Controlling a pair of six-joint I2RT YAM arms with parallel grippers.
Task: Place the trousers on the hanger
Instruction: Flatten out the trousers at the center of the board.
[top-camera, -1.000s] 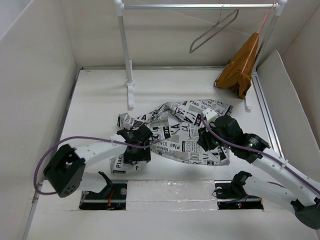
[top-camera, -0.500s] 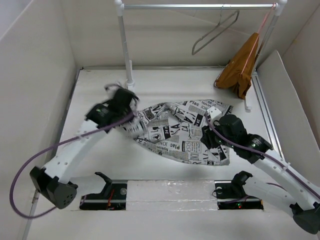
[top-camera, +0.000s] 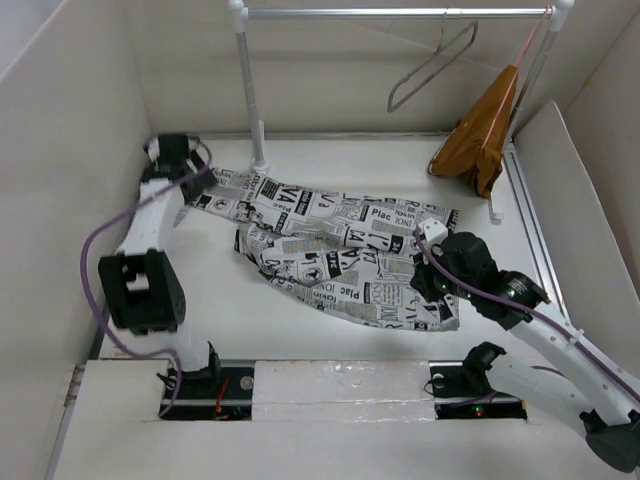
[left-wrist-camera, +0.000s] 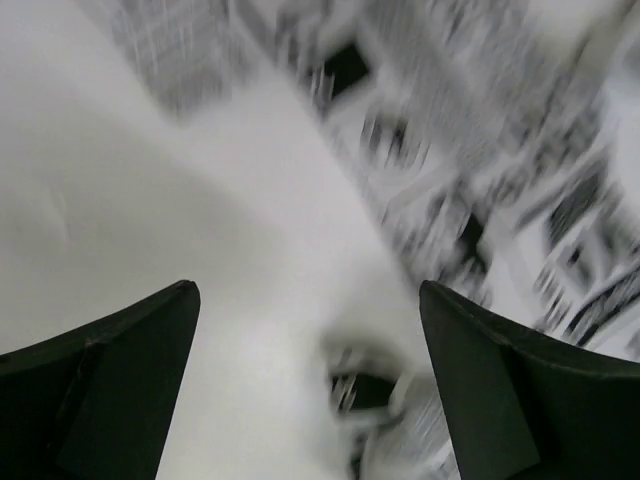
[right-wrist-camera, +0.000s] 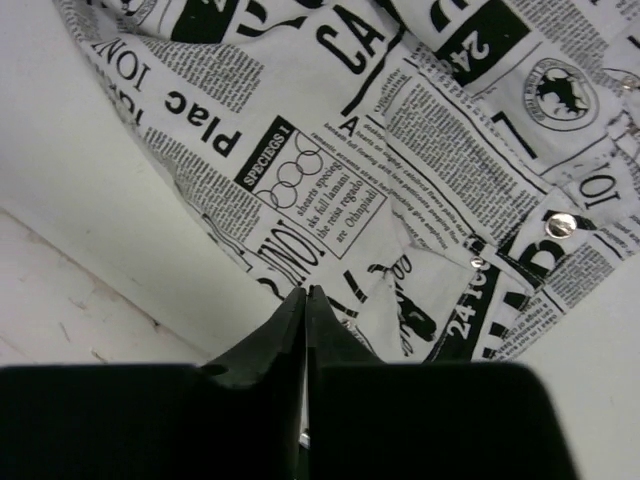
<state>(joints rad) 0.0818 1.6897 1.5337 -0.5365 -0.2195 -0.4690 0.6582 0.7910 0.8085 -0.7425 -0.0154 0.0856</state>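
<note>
The trousers, white with black newspaper print, lie spread across the table from back left to front right. One leg end reaches toward the rack post. My left gripper is at the far back left beside that leg end. It is open over bare table in the blurred left wrist view, with the trousers to its right. My right gripper hovers above the front right part of the trousers. Its jaws are pressed together over the cloth's edge. The grey wire hanger hangs on the rail.
A white clothes rack stands at the back, with its rail above and its left post near the trouser leg. An orange-brown garment hangs on a pinkish hanger at the rail's right end. White walls close in both sides.
My left arm swung from the table's middle to the back left, pulling a trouser leg out long, then opened and let it go. My right jaws closed further.
</note>
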